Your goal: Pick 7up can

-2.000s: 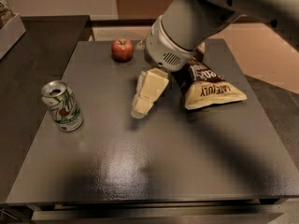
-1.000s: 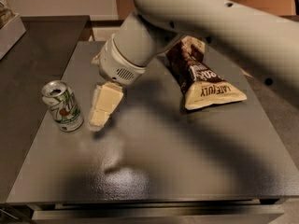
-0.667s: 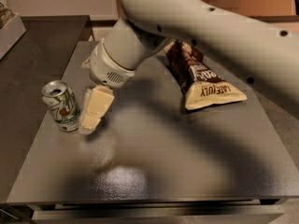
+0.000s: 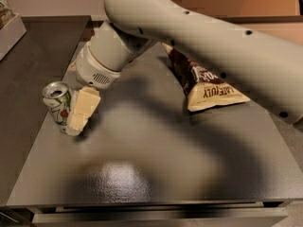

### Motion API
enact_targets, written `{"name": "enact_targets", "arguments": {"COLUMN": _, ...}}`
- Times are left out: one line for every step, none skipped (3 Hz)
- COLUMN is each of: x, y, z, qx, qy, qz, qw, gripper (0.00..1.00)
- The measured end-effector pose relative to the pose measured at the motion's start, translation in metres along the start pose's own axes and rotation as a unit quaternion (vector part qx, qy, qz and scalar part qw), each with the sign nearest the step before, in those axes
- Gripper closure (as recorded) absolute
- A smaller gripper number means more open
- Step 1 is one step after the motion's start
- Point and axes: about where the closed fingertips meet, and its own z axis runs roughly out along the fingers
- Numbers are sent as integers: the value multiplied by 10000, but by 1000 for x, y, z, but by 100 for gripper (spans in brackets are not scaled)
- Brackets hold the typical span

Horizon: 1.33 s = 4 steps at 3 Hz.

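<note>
You had the gripper [image 4: 78, 113] low over the dark tabletop [image 4: 156, 178], out toward the 9 o'clock edge of the surface. Its cream-coloured end sat pressed against the 3 o'clock side of the 7up can [image 4: 57, 105], touching it or overlapping it from this angle. The gripper was open, not clenched on the can, though the far side of the can was hidden.

The 7up can stood on its base near the 9 o'clock edge, silver top up, with green lettering and a spot of red showing on its white wall.

Just above the gripper, at about 1 o'clock from it, was the round grey wrist housing [image 4: 102, 63] with a small vent grille. From there the thick grey arm [image 4: 203, 30] stretched across the frame toward 3 o'clock.

A brown-and-cream snack bag [image 4: 206, 86] lay flat on the tabletop at about 2 o'clock from centre, well apart from the can, its upper end tucked under the arm. The arm's shadow fell broadly over the middle of the surface, and a pale glare sat near 6 o'clock.
</note>
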Motion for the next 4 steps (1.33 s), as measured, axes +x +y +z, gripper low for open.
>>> {"name": "enact_targets", "arguments": {"x": -4, "y": -7, "z": 6, "qx": -65, "qy": -92, "qz": 21, "qw": 9999, "gripper": 0}}
{"name": "enact_targets", "arguments": {"x": -8, "y": -11, "z": 9, "qx": -93, "qy": -156, "qz": 7, "qw": 9998, "gripper": 15}}
{"name": "enact_targets", "arguments": {"x": -9, "y": -13, "z": 11, "qx": -133, "qy": -200, "qz": 26, "qw": 9997, "gripper": 39}}
{"name": "enact_targets", "arguments": {"x": -11, "y": -14, "z": 5, "qx": -145, "qy": -286, "qz": 47, "qw": 9995, "gripper": 62}}
